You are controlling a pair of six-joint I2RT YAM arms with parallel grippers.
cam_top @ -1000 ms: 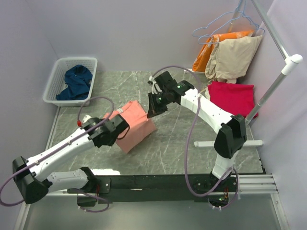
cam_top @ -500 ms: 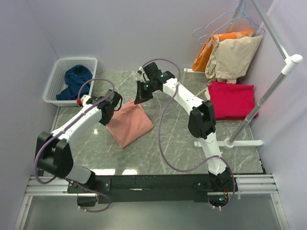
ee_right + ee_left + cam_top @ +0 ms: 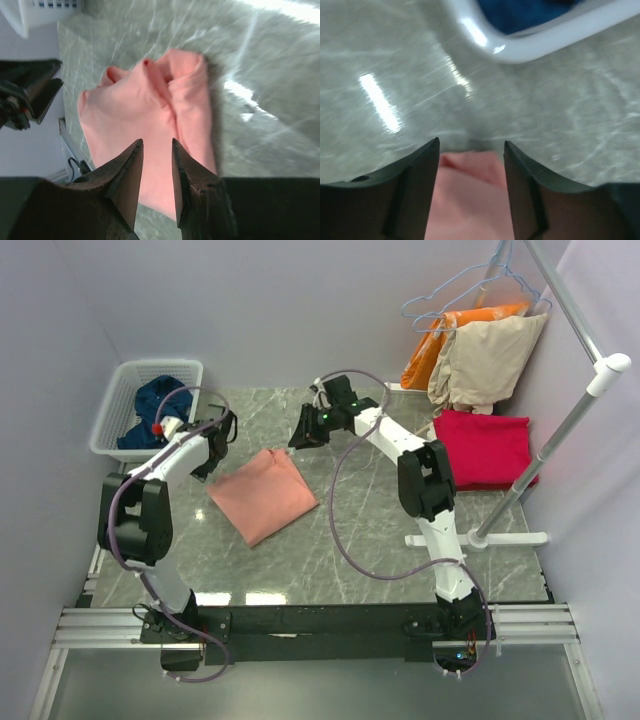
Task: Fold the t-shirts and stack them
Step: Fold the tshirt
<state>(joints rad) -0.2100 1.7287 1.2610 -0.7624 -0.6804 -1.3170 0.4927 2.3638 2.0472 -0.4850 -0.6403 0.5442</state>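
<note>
The salmon-pink t-shirt (image 3: pixel 262 496) lies folded on the marble table (image 3: pixel 380 510), left of centre. My left gripper (image 3: pixel 208 466) hovers at the shirt's far-left corner. It is open, and pink cloth (image 3: pixel 470 195) shows below between its jaws (image 3: pixel 471 145). My right gripper (image 3: pixel 297 441) is just beyond the shirt's far-right corner, open (image 3: pixel 157 142), with the bunched pink folds (image 3: pixel 150 100) under it. The crimson-red t-shirt (image 3: pixel 486 446) rests folded at the right. The navy-blue t-shirt (image 3: pixel 160 410) lies crumpled in the basket.
A white mesh basket (image 3: pixel 150 368) stands at the far left, and its rim (image 3: pixel 530 47) is close ahead of the left gripper. Orange and beige garments (image 3: pixel 485 350) hang from hangers at the back right. A rack pole (image 3: pixel 560 435) and its foot (image 3: pixel 475 538) stand on the right.
Both grippers were shut on the pink shirt and have opened and let it go. The shirt now lies flat, and both arms have drawn back toward the far side.
</note>
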